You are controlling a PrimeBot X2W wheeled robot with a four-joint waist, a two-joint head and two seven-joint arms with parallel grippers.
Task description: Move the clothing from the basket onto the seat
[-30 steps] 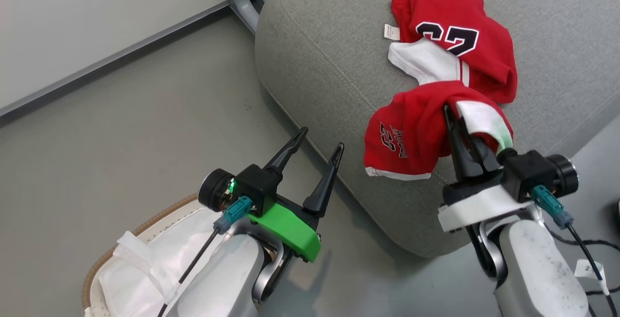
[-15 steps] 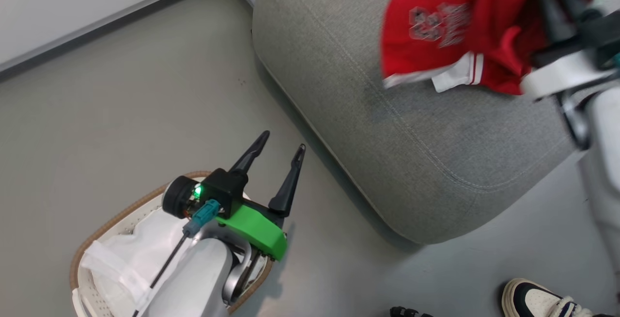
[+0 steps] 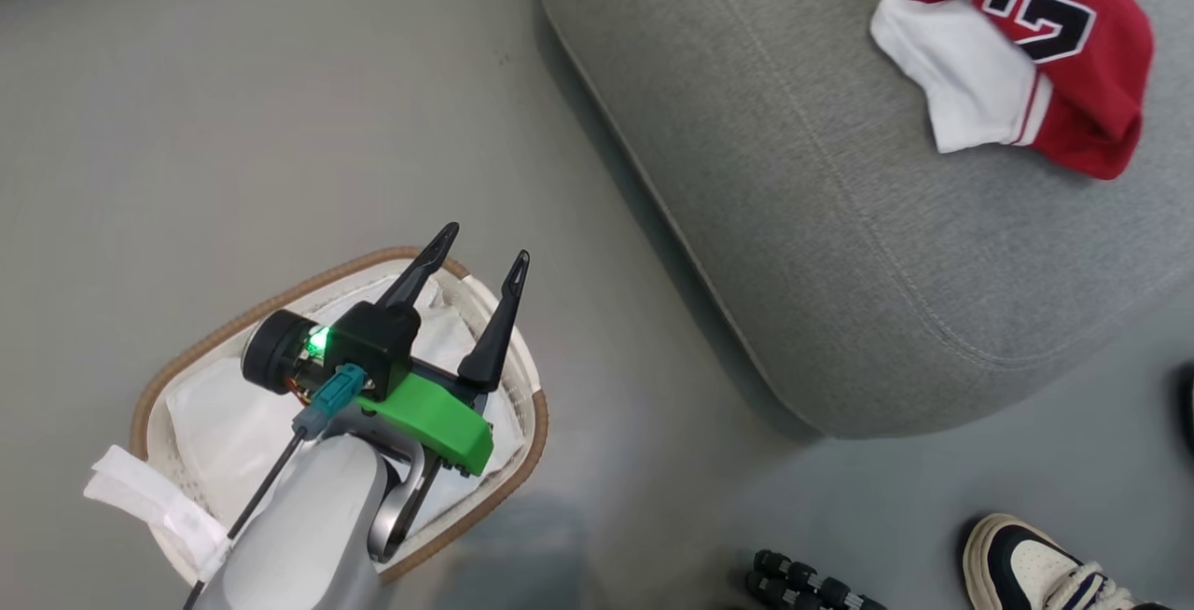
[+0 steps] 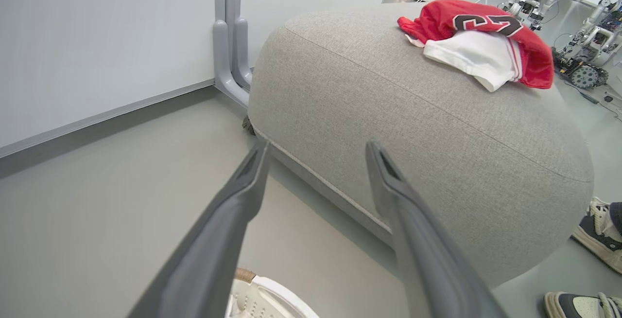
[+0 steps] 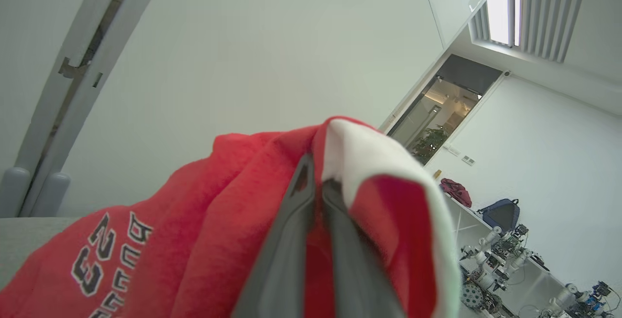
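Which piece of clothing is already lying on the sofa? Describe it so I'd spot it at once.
Find the big grey seat; on its top lies a crumpled red garment with a large black, white-outlined number and a white panel edged with stripes. Unlike the other red piece, which the right gripper pinches, nothing holds it.

Tips of right fingers point(image 5: 286, 250) visibly pinching clothing point(image 5: 194, 240).

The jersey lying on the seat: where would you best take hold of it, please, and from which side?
Probably the white flap of the jersey, lying loose at its near edge on the seat. Come from above with the open left end effector, straddling the flap's free edge; the red part behind looks bunched and thicker.
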